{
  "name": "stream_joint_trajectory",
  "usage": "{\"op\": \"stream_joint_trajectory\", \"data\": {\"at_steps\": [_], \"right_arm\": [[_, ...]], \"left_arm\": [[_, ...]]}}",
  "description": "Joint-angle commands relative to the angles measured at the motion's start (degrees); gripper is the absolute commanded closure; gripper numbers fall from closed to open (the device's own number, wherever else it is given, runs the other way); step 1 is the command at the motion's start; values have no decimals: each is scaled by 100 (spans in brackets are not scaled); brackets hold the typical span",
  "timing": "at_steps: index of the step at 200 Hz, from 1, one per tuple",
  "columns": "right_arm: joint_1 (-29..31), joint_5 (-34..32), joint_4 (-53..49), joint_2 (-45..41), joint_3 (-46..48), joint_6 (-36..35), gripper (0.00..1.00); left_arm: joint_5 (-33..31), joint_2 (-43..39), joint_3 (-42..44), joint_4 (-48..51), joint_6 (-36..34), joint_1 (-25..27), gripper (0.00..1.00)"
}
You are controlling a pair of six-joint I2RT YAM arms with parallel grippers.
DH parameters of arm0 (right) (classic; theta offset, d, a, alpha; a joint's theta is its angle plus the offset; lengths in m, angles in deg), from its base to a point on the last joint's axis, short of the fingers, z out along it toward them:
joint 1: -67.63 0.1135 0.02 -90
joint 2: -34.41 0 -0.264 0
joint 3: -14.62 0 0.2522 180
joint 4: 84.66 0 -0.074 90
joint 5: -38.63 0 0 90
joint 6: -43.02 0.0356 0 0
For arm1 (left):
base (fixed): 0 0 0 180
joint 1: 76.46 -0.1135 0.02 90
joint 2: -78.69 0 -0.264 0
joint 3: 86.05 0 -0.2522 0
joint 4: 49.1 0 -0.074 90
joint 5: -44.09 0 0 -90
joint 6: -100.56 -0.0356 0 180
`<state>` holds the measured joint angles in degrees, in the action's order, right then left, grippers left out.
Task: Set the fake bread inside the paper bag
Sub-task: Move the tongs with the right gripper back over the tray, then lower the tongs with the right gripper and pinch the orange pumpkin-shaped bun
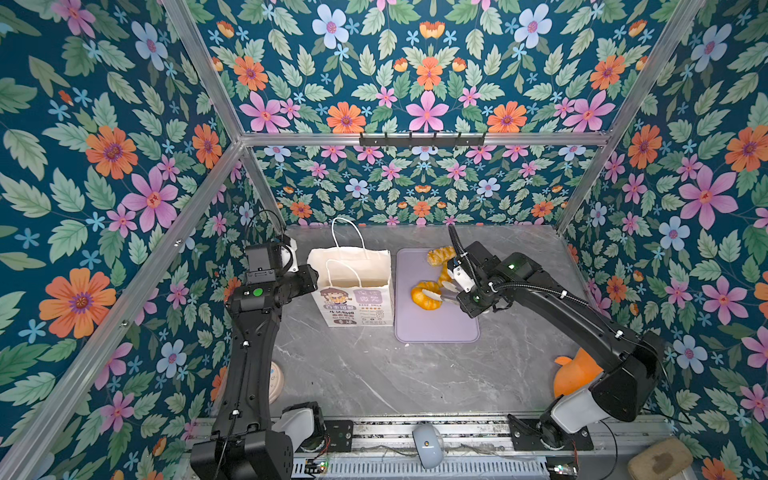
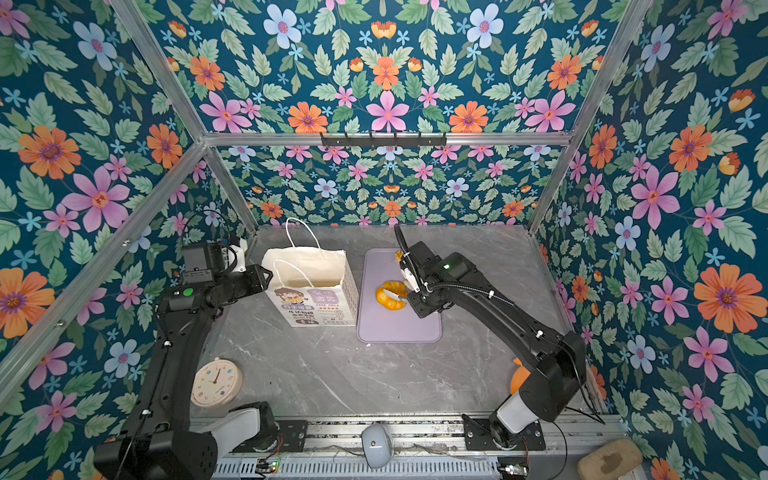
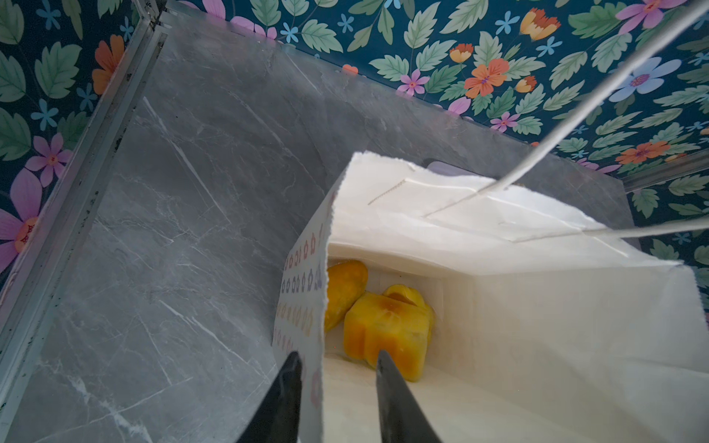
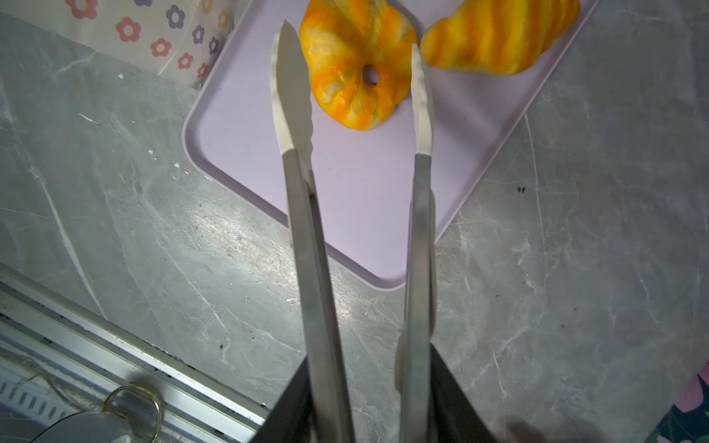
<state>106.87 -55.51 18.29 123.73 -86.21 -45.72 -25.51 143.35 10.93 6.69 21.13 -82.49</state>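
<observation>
**Clock** (image 2: 216,382): lies flat on the counter (image 1: 374,374), at the near left.
**Left tool** (image 3: 339,364): fingers spread, astride the side wall of the paper bag (image 1: 357,303), one inside and one outside.
**Paper bag:** upright with its mouth open. A block loaf (image 3: 387,333) and a rounded roll (image 3: 343,291) lie at the bottom.
**Tray** (image 1: 436,328): lilac, just right of the bag. It carries the pumpkin bun (image 4: 345,88) and a croissant (image 4: 498,38).
**Right tool** (image 4: 376,391): clamped on the tongs (image 4: 307,230), whose spread tips flank the pumpkin bun.
**Plush lump** (image 1: 575,374): orange, far right, partly behind the arm.
</observation>
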Motion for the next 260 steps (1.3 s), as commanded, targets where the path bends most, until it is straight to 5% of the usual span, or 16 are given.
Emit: {"op": "stream_joint_trajectory", "data": {"at_steps": [1, 260], "right_arm": [[203, -303, -143, 169, -64, 34, 59], [646, -921, -605, 1842, -1181, 379, 58]], "left_arm": [[176, -52, -49, -106, 50, -4, 64], [350, -191, 26, -116, -100, -2, 59]]}}
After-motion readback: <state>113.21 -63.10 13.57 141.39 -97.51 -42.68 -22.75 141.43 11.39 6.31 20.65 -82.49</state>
